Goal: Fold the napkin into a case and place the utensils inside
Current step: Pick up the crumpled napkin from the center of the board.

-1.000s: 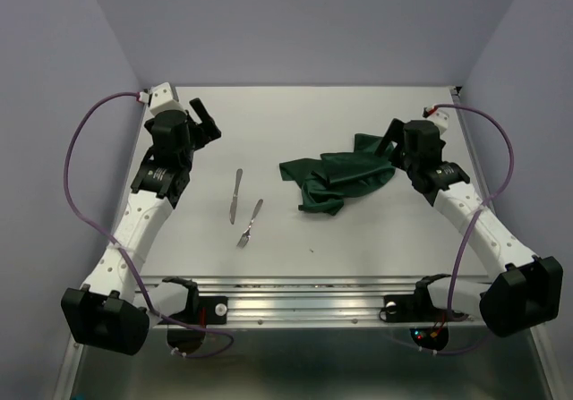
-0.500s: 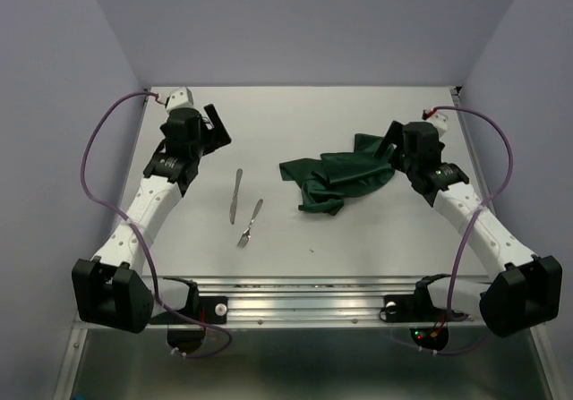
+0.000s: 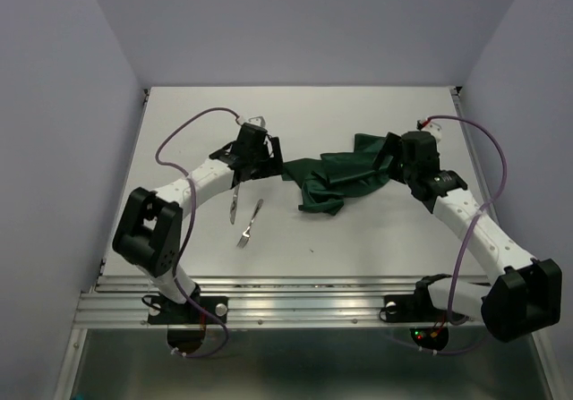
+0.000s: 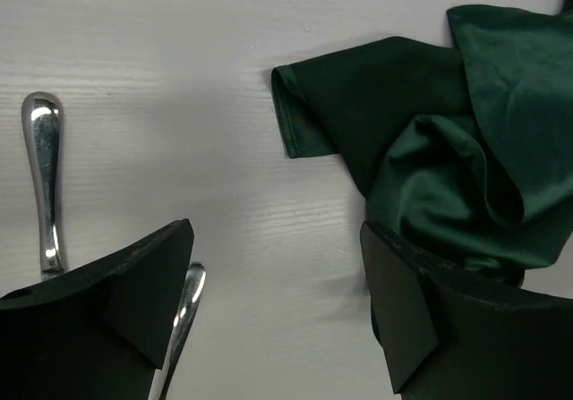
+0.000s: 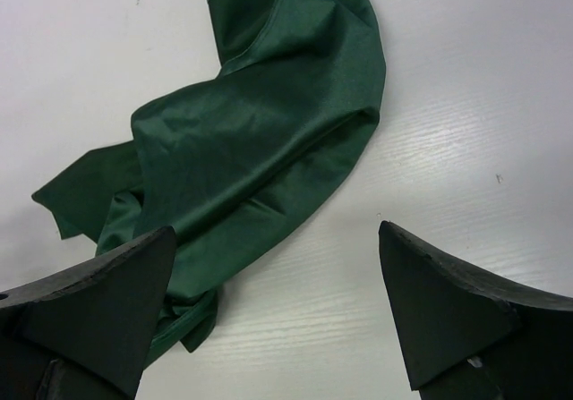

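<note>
The dark green napkin (image 3: 338,178) lies crumpled, not folded, right of the table's middle; it also shows in both wrist views (image 4: 448,149) (image 5: 251,131). The knife (image 3: 234,196) and the fork (image 3: 250,221) lie side by side to its left. My left gripper (image 3: 267,160) hovers open between the knife's handle and the napkin's left corner. In its wrist view the left gripper (image 4: 276,230) is over bare table, with the knife (image 4: 45,185) and fork (image 4: 182,315) at the left. My right gripper (image 3: 387,154) is open above the napkin's right edge (image 5: 277,232) and holds nothing.
The white table (image 3: 376,239) is walled by pale panels at the back and sides. A metal rail (image 3: 304,306) runs along its near edge. Purple cables loop from both arms, one (image 3: 179,140) above the left forearm.
My left arm has swung from the table's far left to the middle, ending over the knife's handle next to the napkin's corner. The right arm has hardly moved. Both grippers have stayed open.
</note>
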Robot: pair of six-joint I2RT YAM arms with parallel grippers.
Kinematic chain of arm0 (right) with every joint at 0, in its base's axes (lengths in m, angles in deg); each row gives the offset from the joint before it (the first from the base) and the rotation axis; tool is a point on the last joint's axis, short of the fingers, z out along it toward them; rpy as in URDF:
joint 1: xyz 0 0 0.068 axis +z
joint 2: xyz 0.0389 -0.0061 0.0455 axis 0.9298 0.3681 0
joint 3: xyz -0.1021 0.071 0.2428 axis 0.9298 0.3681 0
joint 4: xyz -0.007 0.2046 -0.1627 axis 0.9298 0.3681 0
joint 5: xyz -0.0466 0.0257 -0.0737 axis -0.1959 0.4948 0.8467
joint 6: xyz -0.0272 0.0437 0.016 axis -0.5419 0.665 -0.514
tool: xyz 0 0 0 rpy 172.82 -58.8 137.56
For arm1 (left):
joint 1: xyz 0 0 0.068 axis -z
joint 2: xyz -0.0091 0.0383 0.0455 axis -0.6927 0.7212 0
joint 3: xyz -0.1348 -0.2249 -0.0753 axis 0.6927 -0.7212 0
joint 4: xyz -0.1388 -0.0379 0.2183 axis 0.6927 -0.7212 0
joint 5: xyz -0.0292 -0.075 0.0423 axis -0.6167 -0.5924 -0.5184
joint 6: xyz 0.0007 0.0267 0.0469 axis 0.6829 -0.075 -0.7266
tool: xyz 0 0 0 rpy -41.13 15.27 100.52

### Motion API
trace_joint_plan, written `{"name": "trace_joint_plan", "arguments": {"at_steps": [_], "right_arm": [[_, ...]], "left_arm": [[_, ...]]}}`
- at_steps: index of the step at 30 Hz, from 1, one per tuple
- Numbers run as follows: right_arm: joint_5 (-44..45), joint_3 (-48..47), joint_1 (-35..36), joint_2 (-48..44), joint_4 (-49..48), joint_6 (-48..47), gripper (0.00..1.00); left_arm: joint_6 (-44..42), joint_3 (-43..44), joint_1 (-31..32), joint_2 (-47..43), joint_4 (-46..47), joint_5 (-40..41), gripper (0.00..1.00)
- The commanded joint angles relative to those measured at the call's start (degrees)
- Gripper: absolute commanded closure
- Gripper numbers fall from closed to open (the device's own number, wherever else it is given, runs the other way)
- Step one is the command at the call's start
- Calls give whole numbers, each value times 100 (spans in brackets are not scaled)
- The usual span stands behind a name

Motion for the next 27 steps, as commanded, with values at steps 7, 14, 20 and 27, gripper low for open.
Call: {"name": "trace_joint_plan", "arguments": {"at_steps": [7, 14, 20, 27], "right_arm": [[-165, 39, 23, -392, 80, -103, 0], [-253, 30, 23, -444, 230, -217, 0], [-517, 39, 23, -488, 274, -253, 0], [-885, -13, 23, -532, 274, -288, 0]], "left_arm": [[267, 1373, 12, 1605, 71, -154, 17], [276, 2270, 30, 2414, -324, -40, 24], [240, 2798, 196, 2916, -781, 241, 30], [319, 2737, 249, 3012, -799, 251, 30]]}}
